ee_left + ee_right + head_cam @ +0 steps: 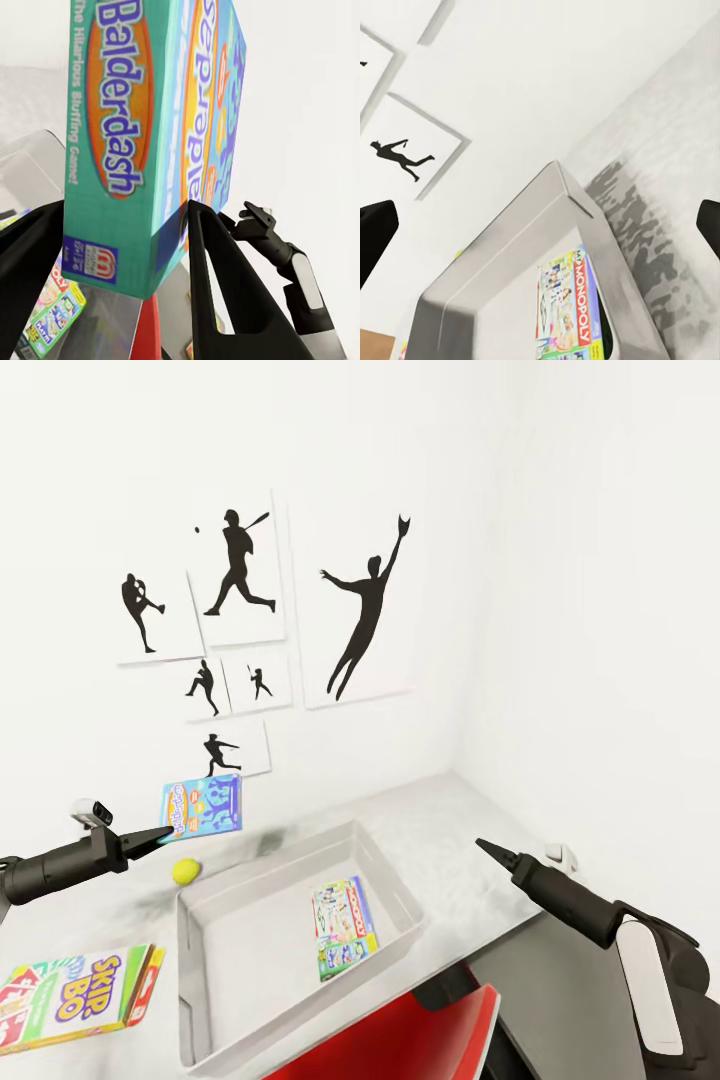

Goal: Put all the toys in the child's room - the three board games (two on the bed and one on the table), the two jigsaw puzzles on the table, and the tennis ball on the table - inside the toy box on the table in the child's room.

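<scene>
Blue Balderdash box (202, 806) upright above toy box (290, 870)

Toy box (395, 880) top open; Monopoly box (343, 926) inside right.

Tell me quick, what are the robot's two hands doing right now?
Left gripper: jaws shut on the blue Balderdash board game, lifted off the table.
Right gripper: jaws open, holding nothing, to the right of the toy box.

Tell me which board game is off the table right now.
The blue Balderdash box, clamped in the left gripper. Skip-Bo lies on the table; Monopoly lies in the toy box.
</scene>
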You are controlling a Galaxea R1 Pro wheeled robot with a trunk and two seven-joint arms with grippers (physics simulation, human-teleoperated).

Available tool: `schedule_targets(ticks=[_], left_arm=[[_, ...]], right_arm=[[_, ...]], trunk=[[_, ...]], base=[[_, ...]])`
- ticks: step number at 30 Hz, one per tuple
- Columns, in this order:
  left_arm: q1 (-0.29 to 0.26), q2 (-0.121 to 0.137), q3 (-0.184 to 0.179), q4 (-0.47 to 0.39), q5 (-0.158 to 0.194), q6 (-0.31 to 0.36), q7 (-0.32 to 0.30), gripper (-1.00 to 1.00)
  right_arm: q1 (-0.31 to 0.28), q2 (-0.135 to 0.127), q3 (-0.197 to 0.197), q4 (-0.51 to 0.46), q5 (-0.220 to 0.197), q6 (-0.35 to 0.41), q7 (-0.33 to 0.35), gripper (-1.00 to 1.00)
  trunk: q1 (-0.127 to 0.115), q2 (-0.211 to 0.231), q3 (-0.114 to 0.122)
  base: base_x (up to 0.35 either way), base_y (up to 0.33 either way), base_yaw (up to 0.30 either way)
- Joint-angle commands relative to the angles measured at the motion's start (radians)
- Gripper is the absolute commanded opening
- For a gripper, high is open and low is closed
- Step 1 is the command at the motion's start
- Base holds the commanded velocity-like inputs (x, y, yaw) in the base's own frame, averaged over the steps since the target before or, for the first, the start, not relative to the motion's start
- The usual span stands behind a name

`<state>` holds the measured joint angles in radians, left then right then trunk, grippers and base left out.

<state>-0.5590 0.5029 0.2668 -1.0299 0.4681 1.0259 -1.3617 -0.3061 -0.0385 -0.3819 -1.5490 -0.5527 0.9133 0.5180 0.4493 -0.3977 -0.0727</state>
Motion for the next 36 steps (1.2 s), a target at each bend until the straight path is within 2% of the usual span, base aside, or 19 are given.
schedule_targets(ticks=[1, 15, 20, 21, 23, 27, 36], left_arm=[[-0.001, 0.000, 0.000, 0.000, 0.003, 0.009, -0.001, -1.00], [-0.001, -0.005, -0.012, -0.001, 0.001, 0.014, 0.015, -1.00], [-0.001, -0.070, -0.161, -0.002, -0.014, 0.016, 0.145, -1.00], [-0.001, -0.083, -0.184, -0.002, -0.015, 0.016, 0.169, -1.00], [-0.001, -0.096, -0.205, 0.000, -0.015, 0.016, 0.196, -1.00], [0.031, -0.099, -0.217, 0.002, -0.017, 0.018, 0.220, -1.00], [0.086, -0.098, -0.221, 0.003, -0.021, 0.019, 0.225, -1.00]], right_arm=[[-0.002, 0.000, -0.002, 0.000, 0.003, 0.006, 0.005, 1.00], [-0.001, 0.000, -0.002, 0.001, 0.005, 0.006, 0.004, 1.00], [-0.002, 0.000, -0.003, 0.003, 0.003, 0.005, 0.004, 1.00], [-0.002, 0.000, -0.003, 0.004, 0.003, 0.005, 0.004, 1.00], [-0.002, 0.000, -0.003, 0.004, 0.002, 0.004, 0.004, 1.00], [-0.002, 0.000, -0.002, 0.004, 0.002, 0.004, 0.003, 1.00], [-0.002, 0.000, -0.002, 0.004, 0.001, -0.039, 0.004, 1.00]], trunk=[[0.001, -0.002, -0.002], [0.001, -0.002, -0.002], [0.001, -0.002, -0.002], [0.001, -0.002, -0.002], [0.001, -0.002, -0.002], [0.001, -0.002, -0.002], [0.001, -0.002, -0.002]], base=[[0.005, 0.000, 0.000], [0.001, 0.000, 0.000], [0.000, 0.000, 0.000], [0.000, 0.000, 0.000], [0.000, 0.000, 0.000], [0.000, 0.000, 0.000], [0.000, 0.000, 0.000]])
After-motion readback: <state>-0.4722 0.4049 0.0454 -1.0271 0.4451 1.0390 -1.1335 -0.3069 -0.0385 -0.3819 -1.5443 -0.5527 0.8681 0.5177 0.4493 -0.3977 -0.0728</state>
